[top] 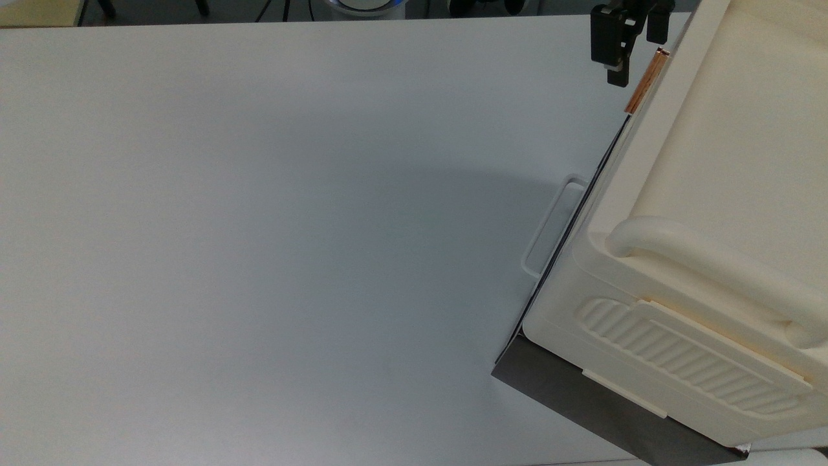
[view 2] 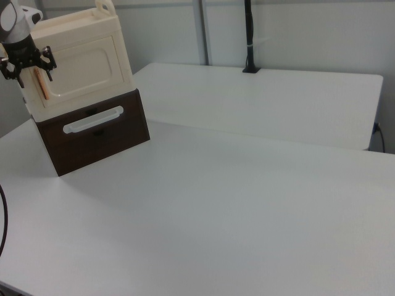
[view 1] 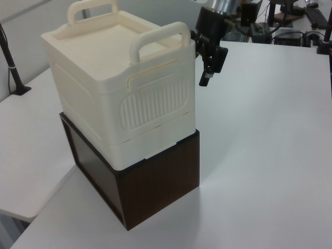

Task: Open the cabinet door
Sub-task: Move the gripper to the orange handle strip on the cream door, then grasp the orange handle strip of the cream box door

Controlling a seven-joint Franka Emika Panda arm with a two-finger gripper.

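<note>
- The hand (top: 631, 61) hangs at the far right of the top view, fingers pointing down, just beside the copper-orange bar handle (top: 644, 81). In the right view the hand (view 2: 28, 69) sits at the far left, with one finger (view 2: 48, 68) on either side of the handle (view 2: 39, 84).
- The fingers stand apart with a clear gap between them and grip nothing; whether either finger touches the bar I cannot tell.
- My reading is that the hand is lined up this way so that closing would pinch the bar, which is the only grip point on the panel.
- In the left view the hand (view 1: 208, 65) reaches down from a dark wrist, tilted slightly, close against the cabinet's right-hand far corner.
- The cabinet door (view 2: 80, 66) faces the open desk in the right view, flush with its frame and not yet opened, the handle along the right view's left edge.
- The cabinet (view 1: 116, 83) rests on a dark brown base (view 1: 155, 184), which carries a translucent white loop handle (view 2: 94, 119) below the door.
- All of it stands on the white desk (top: 259, 226), at the top view's right edge.
</note>
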